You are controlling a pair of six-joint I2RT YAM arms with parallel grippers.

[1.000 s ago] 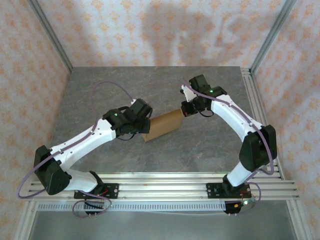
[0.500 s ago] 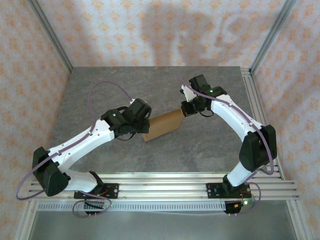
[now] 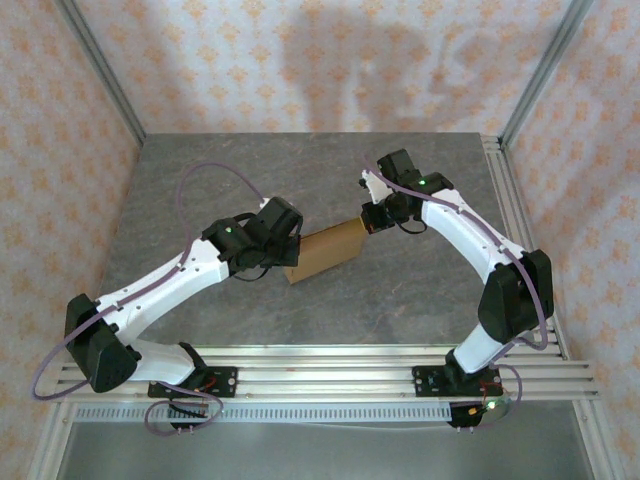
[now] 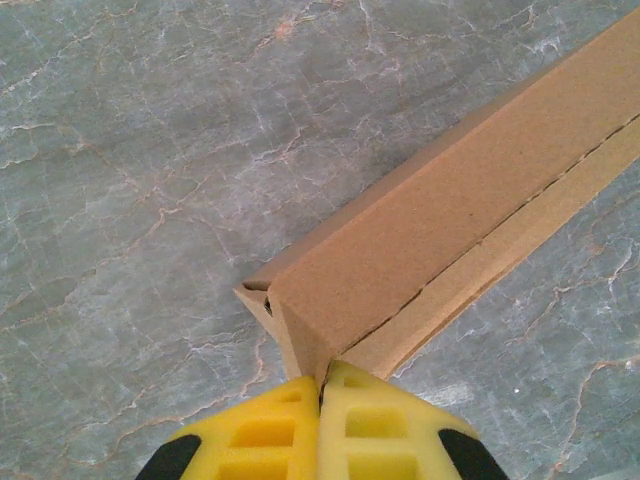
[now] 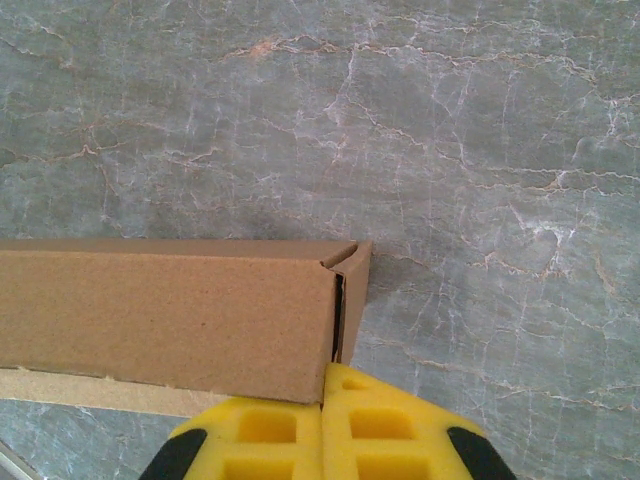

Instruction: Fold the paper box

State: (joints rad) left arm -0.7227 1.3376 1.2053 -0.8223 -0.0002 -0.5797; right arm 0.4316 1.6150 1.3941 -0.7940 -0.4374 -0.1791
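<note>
Two ends of the paper box (image 3: 326,252) sit clenched in the left gripper (image 4: 322,380) and right gripper (image 5: 324,380).

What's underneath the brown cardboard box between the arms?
Grey marbled tabletop shows all around the brown cardboard box, and a paler cardboard strip sticks out along its lower edge. Its underside, and whether it rests on the table, is hidden.

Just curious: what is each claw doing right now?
Left gripper: closed on a corner of the box.
Right gripper: closed on the box's other end.
</note>
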